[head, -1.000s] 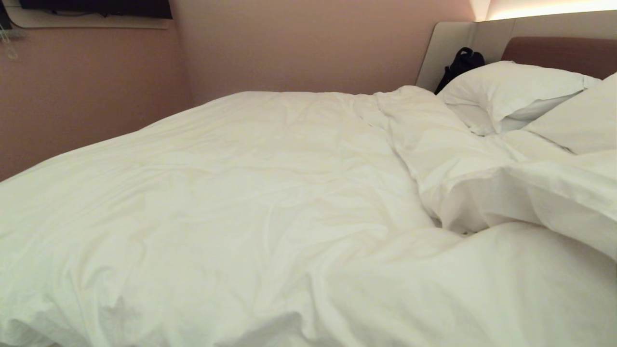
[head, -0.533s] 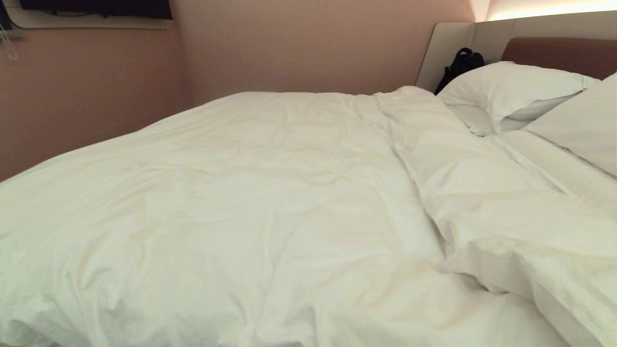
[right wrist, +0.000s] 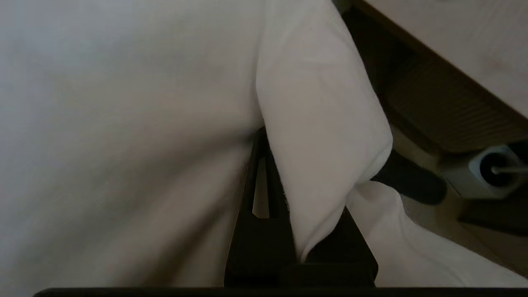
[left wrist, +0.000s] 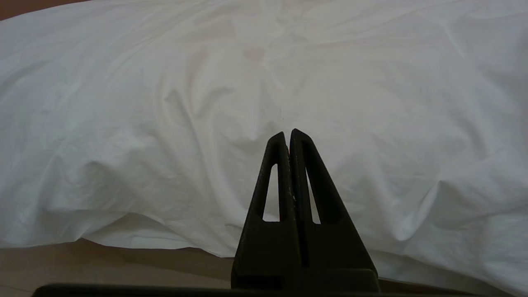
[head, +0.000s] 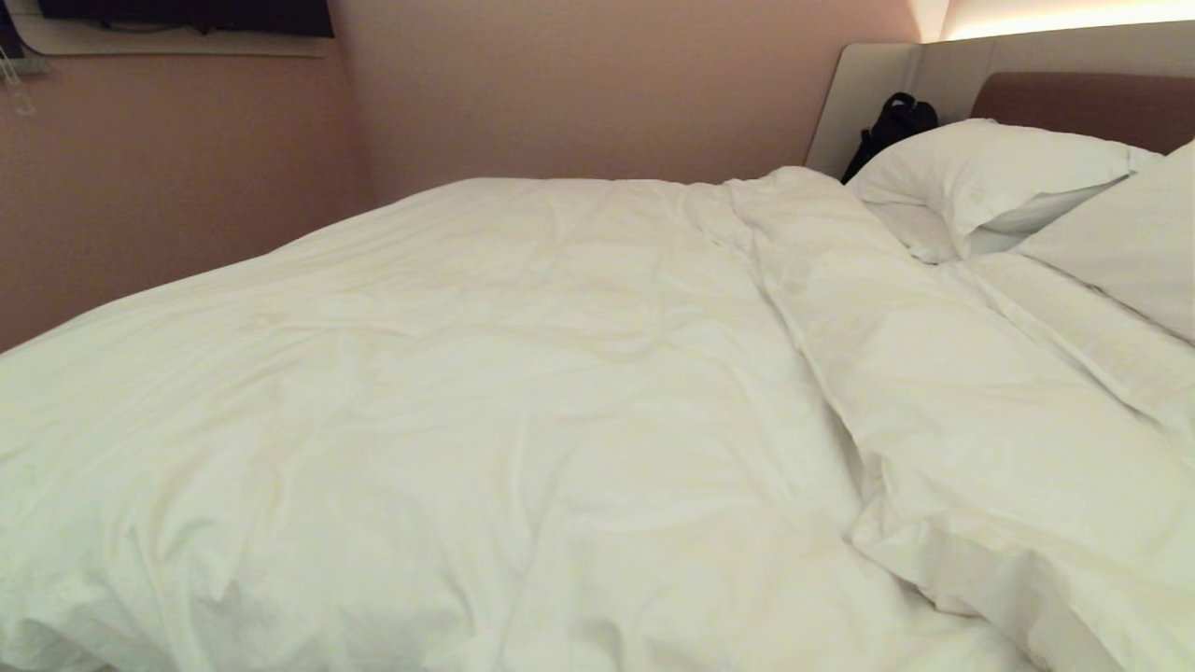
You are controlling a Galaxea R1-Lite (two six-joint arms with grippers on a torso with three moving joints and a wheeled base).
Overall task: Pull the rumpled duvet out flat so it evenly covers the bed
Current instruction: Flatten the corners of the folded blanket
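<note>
Duvet: the thick, puffy white quilt [head: 485, 392] sprawls across the bed, creased all over, with a folded ridge running down its right side towards the near edge.
Bed: the brown padded headboard [head: 1092, 105] peeks out at far right, behind two plump white pillows [head: 990, 177].
Right gripper: the black two-fingered right gripper [right wrist: 284, 173] is off the head view; its wrist view has a fold of the duvet [right wrist: 321, 123] pinched tight between the pressed-together fingers, cloth draped over one of them.
Left gripper: the black left gripper [left wrist: 288, 138], fingers pressed together on nothing, hangs just beside the duvet's hanging edge [left wrist: 165, 239].
Background: a black bag [head: 892, 126] leans by the headboard.
</note>
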